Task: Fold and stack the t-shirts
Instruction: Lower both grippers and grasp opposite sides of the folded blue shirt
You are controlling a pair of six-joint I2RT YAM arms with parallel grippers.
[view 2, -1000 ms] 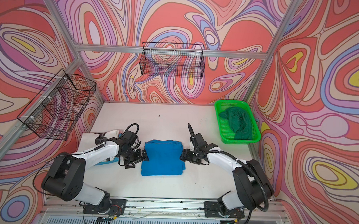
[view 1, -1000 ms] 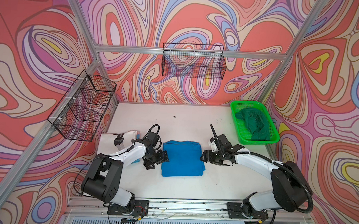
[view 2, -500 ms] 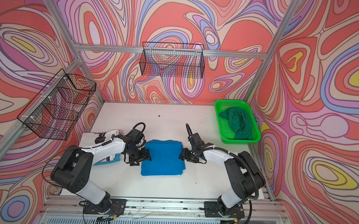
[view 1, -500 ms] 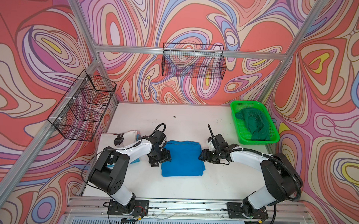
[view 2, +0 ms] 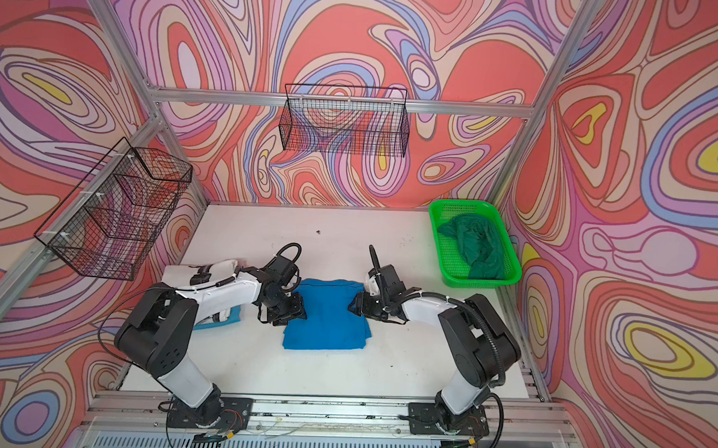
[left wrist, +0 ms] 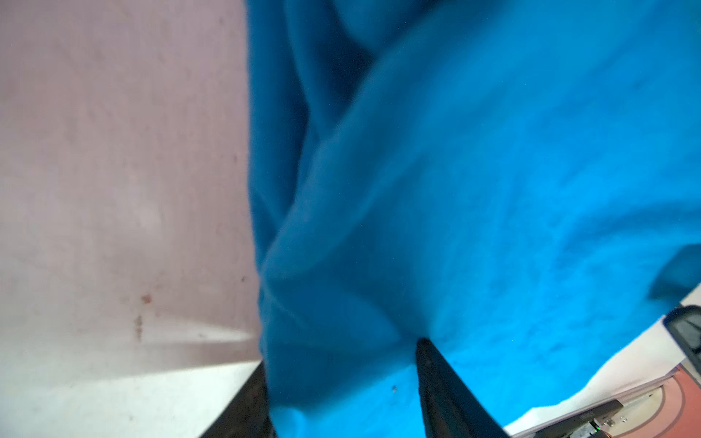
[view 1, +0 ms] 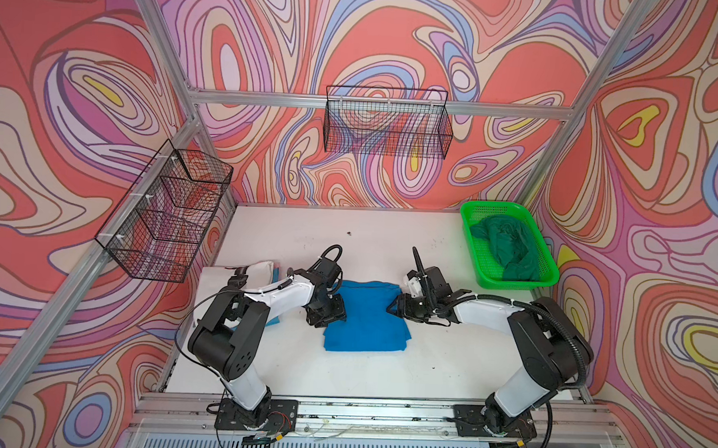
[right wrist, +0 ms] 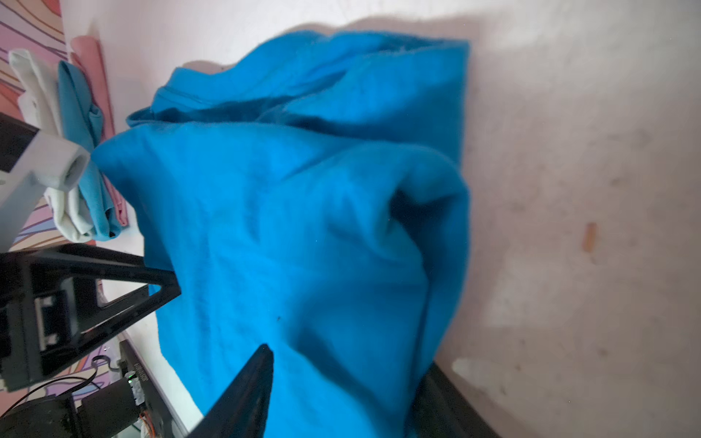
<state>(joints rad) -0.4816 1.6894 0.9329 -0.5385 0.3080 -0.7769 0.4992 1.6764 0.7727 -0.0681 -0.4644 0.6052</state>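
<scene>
Both top views are showing the whole white tabletop (view 1: pixel 342 378), with a folded bright blue t-shirt (view 1: pixel 363 321) lying at its centre between my two arms. My left jaws are reaching onto its left edge and my right jaws onto its right edge.

Only my wrist views are showing the cloth up close. In the left wrist view the blue cloth is filling the gap between my dark fingers (left wrist: pixel 444 390), and I cannot tell whether they are pinching it. In the right wrist view my right jaws are still partly open and closing on a thick, bunched fold between the fingers (right wrist: pixel 246 390). That view is also catching a white t-shirt (right wrist: pixel 34 87) and a lighter blue t-shirt (right wrist: pixel 81 159) lying together at the tabletop's left side.

A bright green basket (view 1: pixel 517 284) is sitting at the far right corner, holding a crumpled dark green t-shirt (view 1: pixel 508 248). A back wire basket (view 1: pixel 388 126) and a side wire basket (view 1: pixel 166 212) are hanging on the walls.
</scene>
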